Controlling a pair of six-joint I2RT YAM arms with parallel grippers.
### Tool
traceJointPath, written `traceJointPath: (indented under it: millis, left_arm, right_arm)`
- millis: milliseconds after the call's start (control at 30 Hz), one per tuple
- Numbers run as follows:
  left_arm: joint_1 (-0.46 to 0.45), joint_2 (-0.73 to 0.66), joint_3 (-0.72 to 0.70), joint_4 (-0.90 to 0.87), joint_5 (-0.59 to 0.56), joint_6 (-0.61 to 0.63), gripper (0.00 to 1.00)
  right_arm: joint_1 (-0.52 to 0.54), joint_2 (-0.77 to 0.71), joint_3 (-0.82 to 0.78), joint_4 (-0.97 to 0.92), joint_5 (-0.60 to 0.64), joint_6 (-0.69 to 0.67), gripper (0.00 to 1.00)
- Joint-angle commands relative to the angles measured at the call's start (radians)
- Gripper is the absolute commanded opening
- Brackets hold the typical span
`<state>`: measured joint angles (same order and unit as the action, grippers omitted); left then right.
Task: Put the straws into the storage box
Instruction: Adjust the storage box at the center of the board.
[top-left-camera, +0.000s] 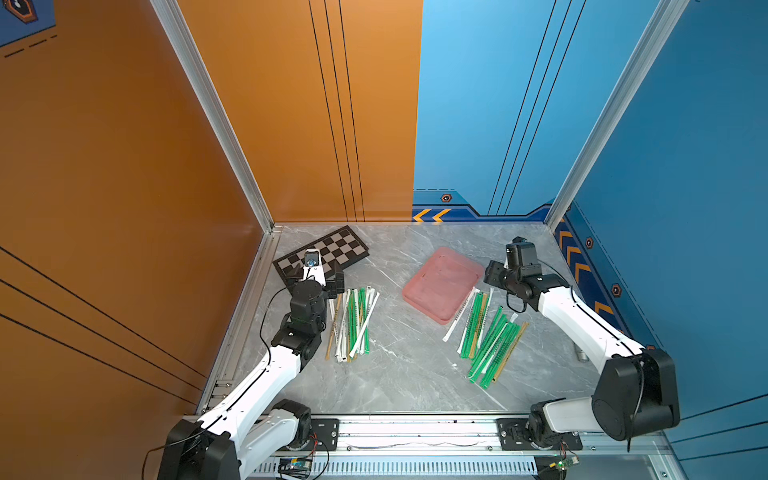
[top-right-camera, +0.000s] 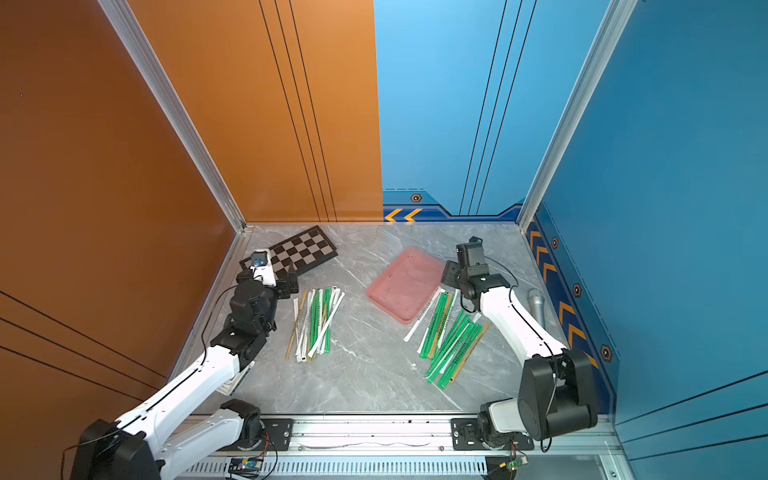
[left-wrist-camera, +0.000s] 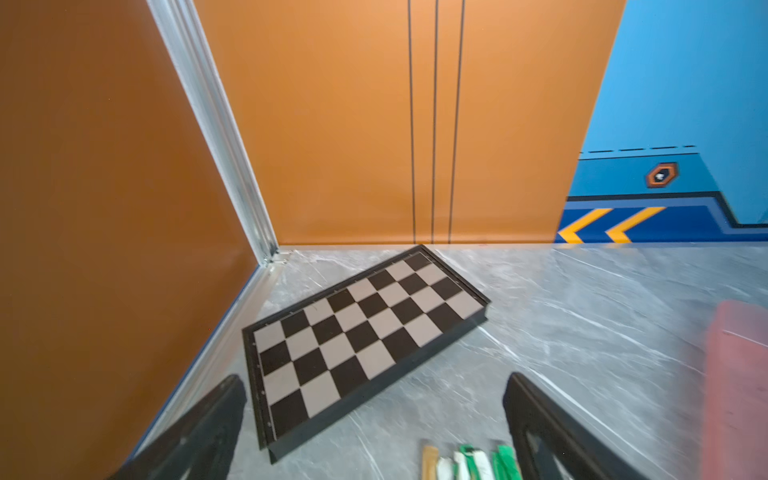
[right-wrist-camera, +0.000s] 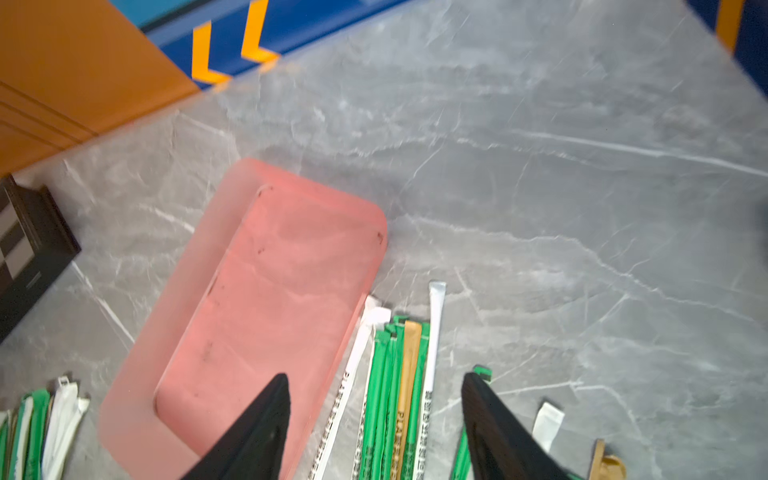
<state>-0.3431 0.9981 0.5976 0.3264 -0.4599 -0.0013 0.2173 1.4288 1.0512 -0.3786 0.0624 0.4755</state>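
**A:** Where is your right hand?

**B:** Over the ends of the straws that lie next to the storage box. Its two black fingers are parted with nothing clamped between them. You have it straddling a few green sleeves and a tan one, which I read as lining up a pinch across the bundle.

**A:** And your left hand?

**B:** Spread wide and holding nothing. It sits at the far tips of the left pile, with the chequered board just beyond.

**A:** Why does the box lie as it does?

**B:** It sits slantwise between the two piles, its long side nearly parallel to the right-hand straws. One white straw lies right against its rim. That should let you carry a bunch across with little turning. Nothing is in the box yet.

**A:** What are you handling?

**B:** Long, thin, flat-ended wrappers in green, white and tan, some printed. I judge them light and slippery, and likely to fan out of a loose pinch. The box is smooth, translucent pink plastic, shallow, round-cornered and low-rimmed. The surface is grey, marble-veined and looks slick.
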Motion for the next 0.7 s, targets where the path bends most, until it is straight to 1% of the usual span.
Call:
traceJointPath:
  millis: [0, 100, 167, 333, 400, 467, 667]
  left_arm:
    - [-0.080, 0.011, 0.068, -0.243, 0.048, -0.046, 0.99]
    - [-0.161, 0.037, 0.097, -0.271, 0.056, -0.062, 0.99]
    - [-0.200, 0.055, 0.114, -0.301, 0.069, -0.082, 0.99]
    - [-0.261, 0.096, 0.117, -0.364, 0.114, -0.207, 0.99]
    - [-0.272, 0.105, 0.106, -0.379, 0.114, -0.248, 0.99]
    - [-0.275, 0.106, 0.096, -0.393, 0.105, -0.289, 0.99]
    - [-0.263, 0.087, 0.081, -0.456, 0.049, -0.341, 0.99]
  right_arm:
    - [0.051, 0.060, 0.051, -0.141, -0.016, 0.063, 0.63]
    - [0.086, 0.107, 0.071, -0.152, -0.012, 0.084, 0.57]
    - [0.107, 0.135, 0.084, -0.160, -0.007, 0.087, 0.52]
    - [0.126, 0.221, 0.131, -0.201, -0.005, 0.082, 0.44]
    - [0.132, 0.247, 0.143, -0.203, -0.017, 0.079, 0.41]
    - [0.143, 0.271, 0.158, -0.206, -0.014, 0.072, 0.41]
    - [0.169, 0.355, 0.197, -0.210, -0.019, 0.073, 0.40]
